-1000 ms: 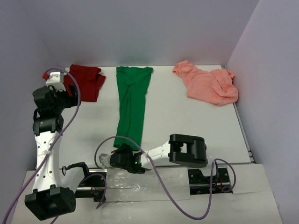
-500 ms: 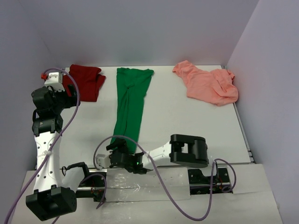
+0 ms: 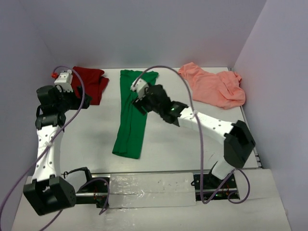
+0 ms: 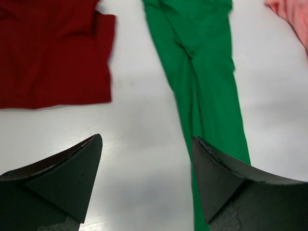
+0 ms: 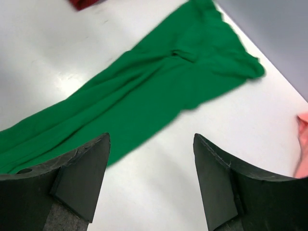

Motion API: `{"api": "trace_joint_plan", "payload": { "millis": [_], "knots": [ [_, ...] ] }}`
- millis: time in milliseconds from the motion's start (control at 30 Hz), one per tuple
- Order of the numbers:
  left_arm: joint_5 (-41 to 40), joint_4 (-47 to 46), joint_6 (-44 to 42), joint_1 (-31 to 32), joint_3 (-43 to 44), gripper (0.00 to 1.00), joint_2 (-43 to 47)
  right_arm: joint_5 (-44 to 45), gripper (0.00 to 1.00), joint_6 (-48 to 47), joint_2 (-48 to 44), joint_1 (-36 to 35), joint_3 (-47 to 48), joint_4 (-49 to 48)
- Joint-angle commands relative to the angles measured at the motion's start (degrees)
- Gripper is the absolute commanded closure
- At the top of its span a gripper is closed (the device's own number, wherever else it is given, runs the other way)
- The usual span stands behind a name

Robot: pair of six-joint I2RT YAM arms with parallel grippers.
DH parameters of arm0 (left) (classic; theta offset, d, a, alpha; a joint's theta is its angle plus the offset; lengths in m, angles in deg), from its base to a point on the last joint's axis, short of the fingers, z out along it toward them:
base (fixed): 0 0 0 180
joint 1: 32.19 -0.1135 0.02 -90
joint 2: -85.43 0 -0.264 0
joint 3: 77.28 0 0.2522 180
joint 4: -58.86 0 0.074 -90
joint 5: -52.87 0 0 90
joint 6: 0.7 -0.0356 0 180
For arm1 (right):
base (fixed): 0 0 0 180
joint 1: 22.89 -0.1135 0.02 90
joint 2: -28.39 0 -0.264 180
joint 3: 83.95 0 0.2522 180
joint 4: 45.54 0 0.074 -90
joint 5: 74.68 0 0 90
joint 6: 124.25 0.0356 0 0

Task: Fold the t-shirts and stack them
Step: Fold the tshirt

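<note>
The green t-shirt (image 3: 130, 130) lies as a long narrow strip down the middle of the white table, its collar end toward the back wall. Back left is the dark red t-shirt (image 3: 94, 82), and the salmon pink t-shirt (image 3: 211, 89) lies crumpled back right. My right gripper (image 3: 140, 107) hovers open over the green shirt's upper half; in its wrist view the empty gripper (image 5: 151, 136) is above bare table beside the green cloth (image 5: 159, 82). My left gripper (image 3: 81, 98) hangs open and empty (image 4: 146, 138) near the red shirt's front edge.
Purple walls close in the table at the back and on both sides. A clear taped strip (image 3: 149, 190) runs along the near edge between the arm bases. Purple cables (image 3: 202, 144) loop off both arms.
My right gripper opened and let go of the green shirt's lower end near the front edge, then swung up and back over its upper half. The left arm leaned slightly farther back.
</note>
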Motion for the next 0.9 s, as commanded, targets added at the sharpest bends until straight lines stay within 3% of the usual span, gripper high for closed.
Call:
{"api": "trace_joint_plan", "payload": {
  "millis": [0, 100, 233, 333, 433, 467, 500, 667, 767, 800, 867],
  "knots": [
    [8.6, -0.4, -4.1, 3.1, 4.0, 0.17, -5.5, -7.7, 0.23, 6.5, -6.1, 4.7, 1.9, 8.1],
    [9.3, -0.6, -6.2, 7.9, 4.9, 0.16, -9.8, -11.0, 0.23, 8.3, -8.4, 9.8, 3.4, 13.5],
    [11.2, 6.6, -10.5, 17.8, 10.0, 0.18, -21.4, -11.1, 0.23, 8.8, -11.1, 13.9, 1.9, 16.4],
    [10.2, 6.5, -10.2, 21.1, 11.0, 0.27, -29.0, -12.5, 0.25, 9.9, -13.4, 15.6, 0.2, 16.4],
    [10.2, 4.8, -7.7, 22.1, 13.1, 0.68, -35.1, -13.8, 0.31, 10.7, -14.8, 16.5, -0.6, 16.2],
    [10.6, 4.9, -6.8, 22.3, 13.9, 0.94, -36.6, -13.6, 0.32, 11.1, -14.8, 16.6, -0.5, 16.5],
    [10.9, 6.9, -6.8, 23.1, 15.0, 1.00, -38.2, -13.5, 0.34, 11.4, -14.6, 17.0, -0.5, 16.4],
    [12.8, 11.2, -7.8, 26.3, 18.3, 1.00, -44.6, -13.2, 0.50, 11.3, -14.1, 18.8, -0.1, 16.8],
    [12.6, 10.6, -8.4, 28.8, 17.2, 1.00, -44.7, -13.7, 0.80, 10.9, -13.7, 19.3, -0.2, 16.7],
    [13.4, 10.9, -8.7, 30.1, 17.0, 1.00, -44.7, -13.4, 1.00, 11.0, -13.5, 19.3, 0.1, 16.8],
    [13.3, 10.4, -8.4, 31.0, 16.7, 1.00, -44.3, -12.7, 1.00, 11.0, -12.4, 19.4, 0.3, 17.1]
  ]
}}
